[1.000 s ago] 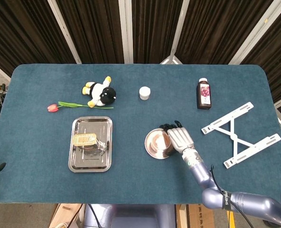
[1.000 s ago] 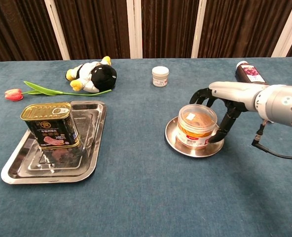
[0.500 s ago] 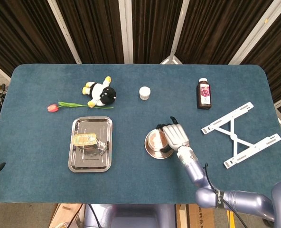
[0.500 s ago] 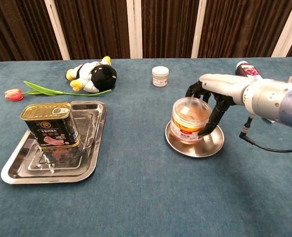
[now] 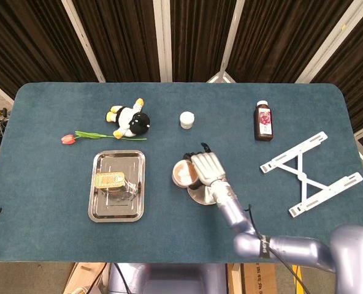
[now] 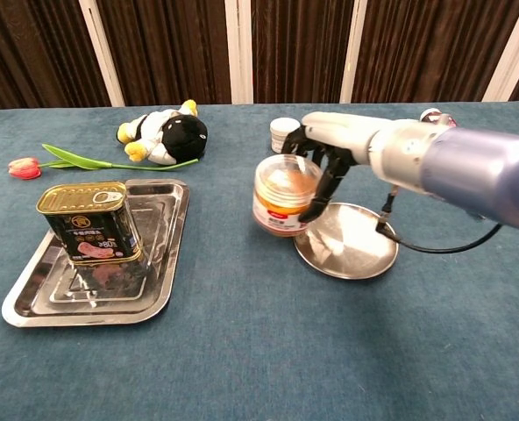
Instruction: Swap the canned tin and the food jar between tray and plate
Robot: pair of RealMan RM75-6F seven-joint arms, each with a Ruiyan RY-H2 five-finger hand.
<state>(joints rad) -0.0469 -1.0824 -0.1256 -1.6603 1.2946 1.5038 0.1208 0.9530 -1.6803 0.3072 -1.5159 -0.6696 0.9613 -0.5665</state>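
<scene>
**Jar held in the air beside the plate, tin on the tray**

The right hand point(image 6: 323, 151) grasped the jar point(image 6: 284, 194) from above and from its right side, fingers point(image 6: 319, 193) curled down the jar's wall. The jar was off the table, upright with a slight tilt, at the left edge of the plate point(image 6: 351, 248) and partly past it. In the head view the right hand point(image 5: 207, 167) covered only the jar's point(image 5: 183, 173) right edge, and only a sliver of the plate point(image 5: 199, 194) showed below them. Nothing sat on the plate.

The tin point(image 6: 88, 221) stood upright in the tray point(image 6: 159, 263), toward the tray's left side, well apart from the jar. Only a fingertip of the left hand showed, at the head view's left edge.

Behind the tray lay a tulip point(image 6: 31, 164) and a penguin toy point(image 6: 165, 136), the flower's stem reaching to just in front of the toy. A small white pot point(image 6: 281, 130) stood behind the right hand. In the head view a dark bottle point(image 5: 263, 121) stood far to the right, with a white stand point(image 5: 310, 173) lying flat near it
</scene>
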